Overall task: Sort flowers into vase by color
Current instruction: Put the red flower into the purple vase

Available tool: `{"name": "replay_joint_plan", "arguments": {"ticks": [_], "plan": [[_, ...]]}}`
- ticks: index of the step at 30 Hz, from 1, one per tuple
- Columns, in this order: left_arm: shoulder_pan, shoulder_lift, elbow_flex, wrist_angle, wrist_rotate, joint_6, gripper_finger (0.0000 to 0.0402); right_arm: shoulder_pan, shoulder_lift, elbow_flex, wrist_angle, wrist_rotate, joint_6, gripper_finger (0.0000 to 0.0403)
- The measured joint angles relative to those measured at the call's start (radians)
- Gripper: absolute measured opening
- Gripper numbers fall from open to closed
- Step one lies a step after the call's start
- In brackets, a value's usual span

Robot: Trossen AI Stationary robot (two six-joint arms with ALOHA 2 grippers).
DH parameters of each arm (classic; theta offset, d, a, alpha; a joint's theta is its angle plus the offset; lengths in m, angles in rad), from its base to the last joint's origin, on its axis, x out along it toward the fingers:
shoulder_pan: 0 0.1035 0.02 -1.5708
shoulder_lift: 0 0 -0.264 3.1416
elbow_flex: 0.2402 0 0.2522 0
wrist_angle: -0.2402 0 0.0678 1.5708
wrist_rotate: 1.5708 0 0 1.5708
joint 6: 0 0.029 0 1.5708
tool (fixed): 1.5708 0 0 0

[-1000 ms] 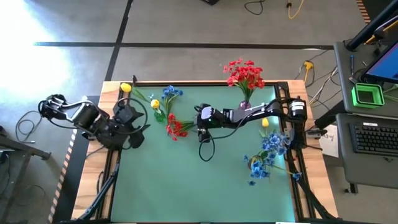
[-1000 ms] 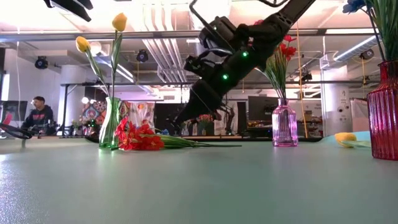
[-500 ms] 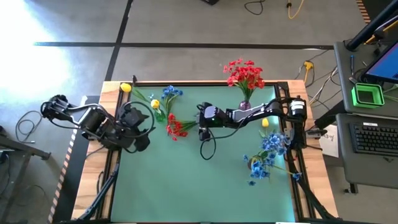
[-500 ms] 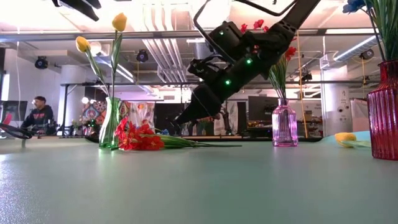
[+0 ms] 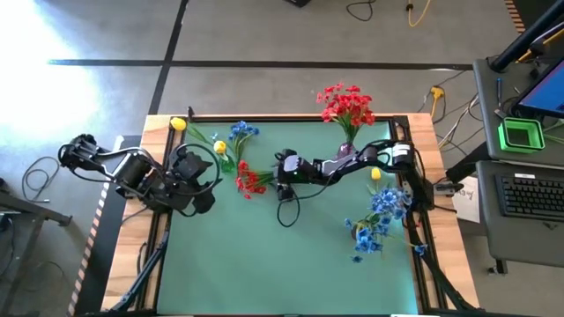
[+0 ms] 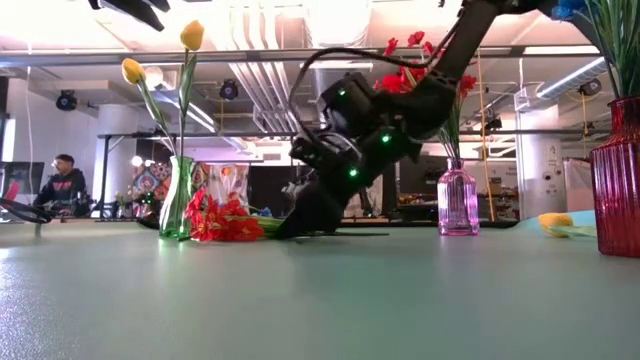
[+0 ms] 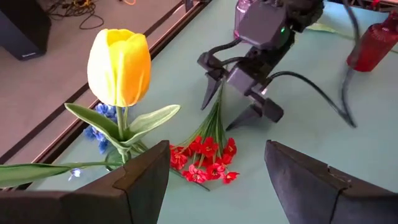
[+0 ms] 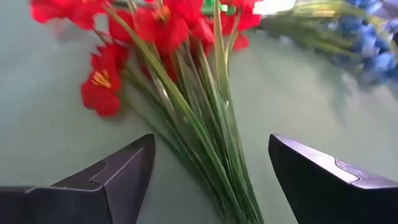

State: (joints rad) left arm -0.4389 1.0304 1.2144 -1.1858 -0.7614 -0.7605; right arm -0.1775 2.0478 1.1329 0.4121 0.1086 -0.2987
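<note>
Change: the right hand has come down from above the counter until its fingertips straddle the stems of the red bunch; the left arm has hardly shifted.
Near, right edge of the low view: a dark red ribbed vase holding blue flowers, lower right of centre in the high view.
Loose yellow tulip: lying on the counter just left of that vase in the low view.
Right hand: centre of the high view, fingers spread wide, one on each side of the green stems, not closed on them.
Red bunch: flat on the counter, left of centre in the high view, blooms pointing away from the right hand.
Left hand: left of centre in the high view, raised above the counter, fingers spread and empty, pointing at the red bunch.
Green vase: left in the low view, holding two yellow tulips and standing just behind the red blooms.
Pink vase: right of centre in the low view, holding red flowers, at the counter's far edge.
Far: a person seated in the room beyond, left edge of the low view.
</note>
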Motion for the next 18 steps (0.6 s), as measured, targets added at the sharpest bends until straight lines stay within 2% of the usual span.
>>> {"name": "replay_joint_plan", "arguments": {"ticks": [6, 10, 14, 18], "plan": [[0.0, 0.01, 0.0, 0.01, -0.008, 0.021, 0.0249, -0.013, 0.063, 0.09, -0.081, 0.014, 0.113, 0.0302], [0.0, 0.015, 0.0, 0.013, -0.013, 0.023, 0.0249, -0.013, 0.068, 0.126, -0.165, -0.001, 0.127, 0.0288], [0.0, 0.018, 0.0, 0.017, -0.015, 0.03, 0.0249, -0.014, 0.064, 0.143, -0.223, -0.052, 0.127, 0.0251], [0.0, 0.021, 0.0, 0.034, -0.016, 0.048, 0.0249, -0.014, 0.063, 0.168, -0.288, -0.086, 0.128, 0.0194]]}}
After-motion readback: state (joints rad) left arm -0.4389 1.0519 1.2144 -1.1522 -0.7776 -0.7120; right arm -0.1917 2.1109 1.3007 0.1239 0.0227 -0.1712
